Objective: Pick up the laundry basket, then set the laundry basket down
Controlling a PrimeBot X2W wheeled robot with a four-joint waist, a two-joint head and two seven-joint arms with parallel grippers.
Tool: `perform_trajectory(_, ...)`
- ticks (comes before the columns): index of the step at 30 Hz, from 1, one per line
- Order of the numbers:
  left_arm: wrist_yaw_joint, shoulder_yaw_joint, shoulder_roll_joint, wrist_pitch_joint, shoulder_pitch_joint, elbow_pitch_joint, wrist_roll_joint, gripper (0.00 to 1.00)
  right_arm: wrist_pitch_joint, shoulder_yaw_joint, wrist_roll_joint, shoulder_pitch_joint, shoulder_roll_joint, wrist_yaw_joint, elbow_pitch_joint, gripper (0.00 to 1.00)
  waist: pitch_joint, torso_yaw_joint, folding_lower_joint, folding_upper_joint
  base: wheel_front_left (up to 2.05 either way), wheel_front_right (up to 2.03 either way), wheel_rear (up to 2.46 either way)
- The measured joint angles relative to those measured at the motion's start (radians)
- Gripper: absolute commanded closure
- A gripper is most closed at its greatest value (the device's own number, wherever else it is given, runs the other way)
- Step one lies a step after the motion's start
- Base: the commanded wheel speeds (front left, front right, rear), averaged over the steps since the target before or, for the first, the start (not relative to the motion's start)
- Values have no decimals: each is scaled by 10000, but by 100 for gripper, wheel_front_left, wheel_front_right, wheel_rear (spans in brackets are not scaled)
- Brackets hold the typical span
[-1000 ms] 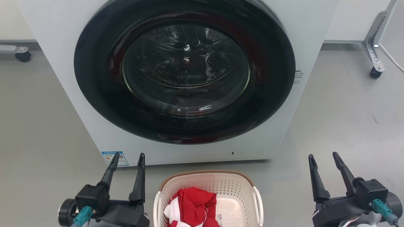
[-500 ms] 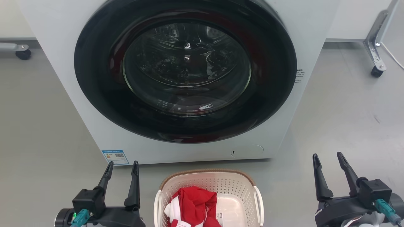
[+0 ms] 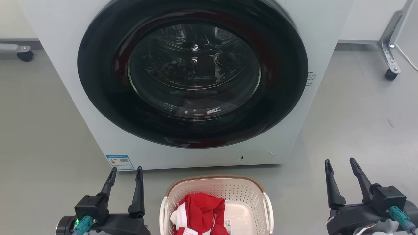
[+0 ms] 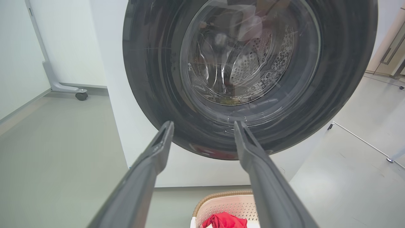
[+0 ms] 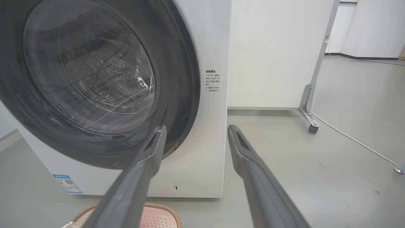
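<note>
left gripper [image 3: 126, 168] was open, empty | right gripper [image 3: 339, 161] was open, empty | laundry basket [image 3: 215, 192] sat between | best to grab both handles [image 3: 268, 209] evenly

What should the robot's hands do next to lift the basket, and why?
Probably move the left gripper and right gripper inward and down toward the white side handles of the laundry basket. Both grippers hang open on either side of it, touching nothing, while it sits on the floor before the washing machine with a red cloth inside.
</note>
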Motion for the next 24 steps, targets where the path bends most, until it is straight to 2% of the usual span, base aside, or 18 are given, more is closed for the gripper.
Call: perform_trajectory(24, 54, -15, -12, 86, 2, -288, 107, 0, 0, -82, -144, 11, 96, 173, 84, 0, 206, 6, 0, -1, 0, 0, 0)
